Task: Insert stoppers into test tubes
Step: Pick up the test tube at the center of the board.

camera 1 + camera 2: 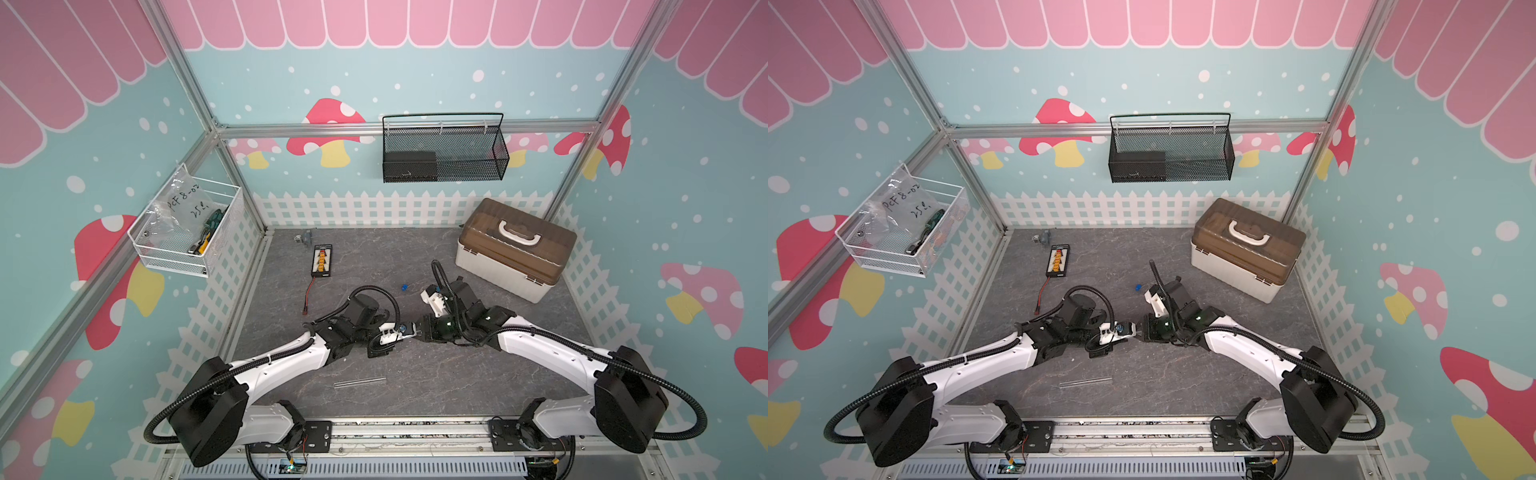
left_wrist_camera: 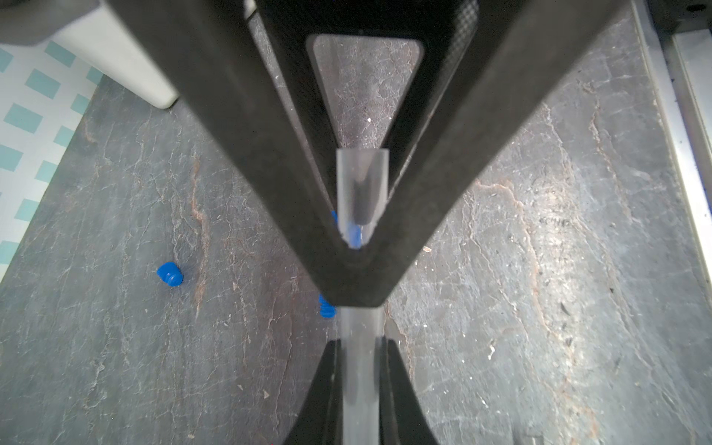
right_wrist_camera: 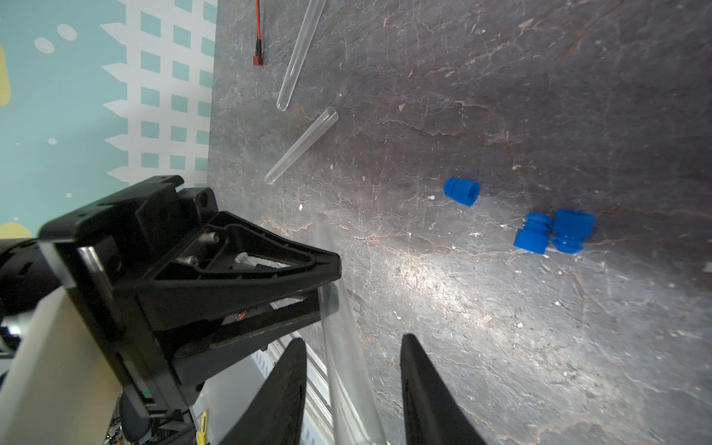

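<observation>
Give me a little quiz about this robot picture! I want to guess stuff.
1. True or false: the left gripper is shut on a tube.
2. How many blue stoppers lie on the table in the right wrist view?
3. The lid of the box is: A brown, B green, C red.
Key: 1 true; 2 three; 3 A.

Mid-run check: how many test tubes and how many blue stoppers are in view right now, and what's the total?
Test tubes: 4 (one in the left gripper, two lying by the red connector, one near the front of the table)
Blue stoppers: 3 in view, loose on the table
Total: 7
</observation>
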`<move>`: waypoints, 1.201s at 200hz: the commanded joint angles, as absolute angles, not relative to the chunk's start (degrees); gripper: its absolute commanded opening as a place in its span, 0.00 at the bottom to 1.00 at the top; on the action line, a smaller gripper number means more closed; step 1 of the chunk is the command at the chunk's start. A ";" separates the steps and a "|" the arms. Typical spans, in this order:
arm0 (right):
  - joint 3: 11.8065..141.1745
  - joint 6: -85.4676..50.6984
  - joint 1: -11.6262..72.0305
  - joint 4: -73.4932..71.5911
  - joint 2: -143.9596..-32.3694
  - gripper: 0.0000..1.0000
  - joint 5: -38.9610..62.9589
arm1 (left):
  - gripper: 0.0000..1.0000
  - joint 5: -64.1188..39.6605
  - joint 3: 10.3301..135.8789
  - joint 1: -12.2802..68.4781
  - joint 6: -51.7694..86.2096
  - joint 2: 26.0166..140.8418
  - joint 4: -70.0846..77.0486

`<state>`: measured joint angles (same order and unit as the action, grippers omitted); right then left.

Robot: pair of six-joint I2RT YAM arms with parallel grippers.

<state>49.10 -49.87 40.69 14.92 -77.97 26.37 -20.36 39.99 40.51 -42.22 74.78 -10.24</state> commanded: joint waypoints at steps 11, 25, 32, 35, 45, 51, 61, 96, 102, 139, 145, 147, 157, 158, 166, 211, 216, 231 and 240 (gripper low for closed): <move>50.10 -50.71 41.39 14.23 -79.31 0.34 25.84 | 0.16 -20.45 40.09 40.17 -42.86 75.14 -10.11; 50.27 -50.71 41.48 14.22 -79.56 0.32 26.01 | 0.16 -20.34 40.08 40.17 -42.89 75.22 -10.11; 50.36 -50.71 41.55 14.23 -79.71 0.31 26.02 | 0.16 -20.32 40.08 40.17 -42.83 75.18 -10.10; 50.36 -50.71 41.57 14.23 -79.69 0.31 25.95 | 0.16 -20.36 40.08 40.17 -42.88 75.15 -10.14; 50.36 -50.69 41.64 14.17 -79.78 0.31 25.93 | 0.16 -20.36 40.17 40.17 -42.87 75.20 -10.20; 50.43 -50.72 41.66 14.22 -79.88 0.29 25.93 | 0.16 -20.35 40.17 40.17 -42.84 75.20 -10.21; 50.45 -50.80 41.66 14.18 -79.94 0.28 25.92 | 0.16 -20.39 40.17 40.17 -42.87 75.16 -10.22; 50.62 -50.80 41.96 14.16 -80.29 0.26 26.17 | 0.16 -20.37 40.17 40.17 -42.99 75.17 -10.27; 50.75 -50.79 41.92 14.23 -80.29 0.25 26.17 | 0.16 -20.37 40.17 40.17 -42.96 75.15 -10.28; 50.89 -50.80 42.01 14.11 -80.49 0.23 26.47 | 0.16 -20.35 40.17 40.24 -42.98 75.15 -10.37; 50.94 -50.80 42.01 14.07 -80.54 0.22 26.52 | 0.16 -20.39 40.17 40.23 -42.98 75.15 -10.37; 50.97 -50.80 42.01 14.09 -80.58 0.21 26.54 | 0.16 -20.37 40.17 40.25 -42.98 75.17 -10.37; 51.02 -50.80 42.01 14.02 -80.68 0.19 26.70 | 0.16 -20.29 40.17 40.25 -42.99 75.16 -10.46; 51.04 -50.80 42.01 14.00 -80.68 0.19 26.66 | 0.16 -20.30 40.21 40.25 -42.98 75.20 -10.50; 51.06 -50.80 42.01 13.96 -80.68 0.19 26.87 | 0.16 -20.26 40.08 40.25 -42.98 75.14 -10.44; 50.99 -50.80 42.02 13.67 -80.63 0.11 27.33 | 0.16 -20.00 40.21 40.25 -42.89 75.10 -10.48; 51.02 -50.81 42.01 13.68 -80.53 0.11 27.32 | 0.16 -20.01 40.15 40.25 -42.85 75.14 -10.46; 50.89 -50.88 42.01 13.62 -80.38 0.09 27.40 | 0.19 -19.89 40.00 40.25 -42.80 74.87 -10.37; 50.72 -51.02 42.02 13.45 -80.36 0.08 27.52 | 0.22 -19.63 39.84 40.25 -42.61 74.69 -10.16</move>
<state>49.82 -50.26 41.69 13.37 -79.79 27.97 -19.73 39.99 40.51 -42.24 74.81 -10.46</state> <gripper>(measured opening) 0.124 0.198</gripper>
